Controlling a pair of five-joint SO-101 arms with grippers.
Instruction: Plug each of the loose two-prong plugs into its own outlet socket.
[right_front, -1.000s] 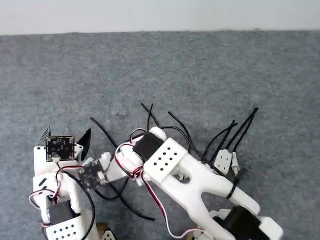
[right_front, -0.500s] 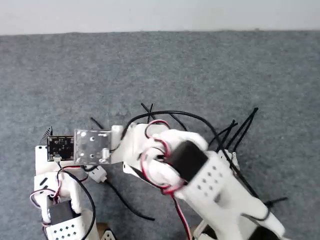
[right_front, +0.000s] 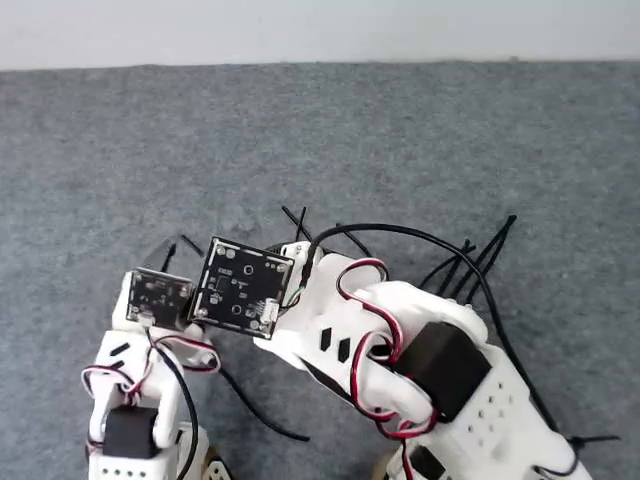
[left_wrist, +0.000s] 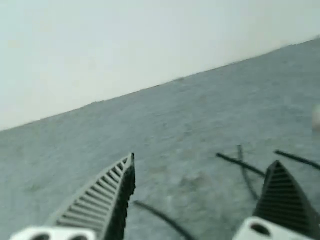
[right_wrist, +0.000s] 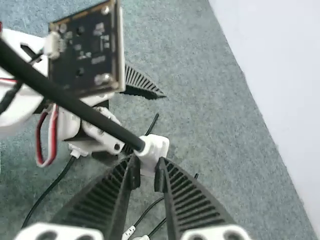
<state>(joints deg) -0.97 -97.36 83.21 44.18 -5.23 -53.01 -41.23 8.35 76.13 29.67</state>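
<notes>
My right gripper (right_wrist: 145, 167) is shut on a white two-prong plug (right_wrist: 152, 147), and the plug's black cord (right_wrist: 70, 102) runs taut away from it. In the high view the camera's cable arches over the right arm (right_front: 400, 350), whose wrist camera board (right_front: 240, 285) covers the gripper. The left arm (right_front: 135, 400) stands at the lower left, right beside that board. My left gripper (left_wrist: 200, 200) is open above the grey carpet with nothing between its ribbed fingers (left_wrist: 100, 205). One of its black fingers (right_wrist: 137, 87) pokes out near the held plug.
Several loose black cords (right_front: 470, 260) lie fanned over the grey carpet (right_front: 400, 140) in front of both arms, and another cord (right_front: 250, 410) trails between the arm bases. A pale wall (right_front: 320, 30) borders the far edge. The carpet's far half is open room.
The right arm has swung and lifted, its wrist board shifting right, with its camera cable still arching over it. The left arm has turned and shifted right.
</notes>
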